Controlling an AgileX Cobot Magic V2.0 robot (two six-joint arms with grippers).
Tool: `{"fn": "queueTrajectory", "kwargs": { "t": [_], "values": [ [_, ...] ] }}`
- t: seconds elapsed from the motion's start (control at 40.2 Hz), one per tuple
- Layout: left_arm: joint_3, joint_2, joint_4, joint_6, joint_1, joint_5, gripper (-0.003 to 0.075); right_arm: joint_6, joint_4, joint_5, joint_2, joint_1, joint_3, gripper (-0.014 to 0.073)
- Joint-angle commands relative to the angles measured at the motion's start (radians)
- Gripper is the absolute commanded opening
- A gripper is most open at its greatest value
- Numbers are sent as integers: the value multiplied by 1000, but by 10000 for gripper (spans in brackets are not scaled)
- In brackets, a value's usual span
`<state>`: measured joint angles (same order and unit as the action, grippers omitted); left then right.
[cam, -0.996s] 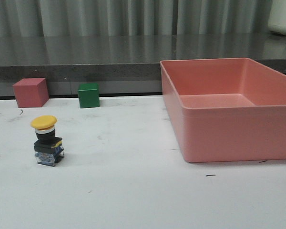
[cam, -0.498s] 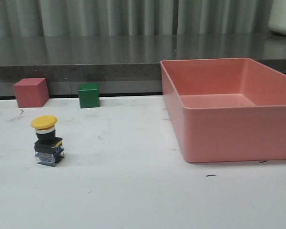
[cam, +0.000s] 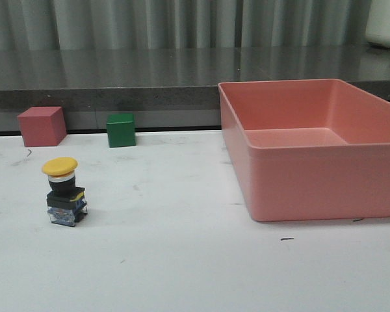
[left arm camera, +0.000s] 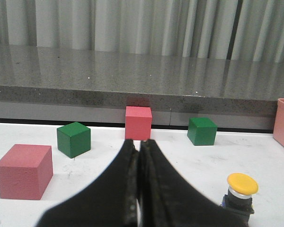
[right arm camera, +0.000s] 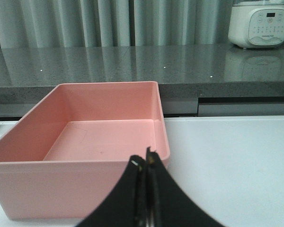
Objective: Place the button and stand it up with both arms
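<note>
Button (cam: 65,190) standing upright on the white table (cam: 182,260), well left of the pink bin (cam: 312,175) and nearer than the pink cube (cam: 42,126) and green cube (cam: 121,130). Likely handling as light, rigid and top-heavy; gripping best at the blocky base, avoiding the slick yellow cap. Resting pressed together and empty: left gripper (left arm camera: 139,146), right gripper (right arm camera: 146,161).
</note>
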<state>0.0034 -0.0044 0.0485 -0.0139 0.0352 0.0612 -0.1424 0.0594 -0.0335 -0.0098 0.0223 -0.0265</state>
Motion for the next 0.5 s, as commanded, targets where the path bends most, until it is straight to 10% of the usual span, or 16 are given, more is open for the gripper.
{"fn": "queueTrajectory", "kwargs": {
  "t": [0.0, 0.473],
  "values": [
    [8, -22, 8, 1, 0, -83, -20, 2, 7, 90, -19, -6, 3, -69],
    [8, -22, 8, 1, 0, -83, -20, 115, -95, 87, -19, -5, 3, -69]
  ]
}}
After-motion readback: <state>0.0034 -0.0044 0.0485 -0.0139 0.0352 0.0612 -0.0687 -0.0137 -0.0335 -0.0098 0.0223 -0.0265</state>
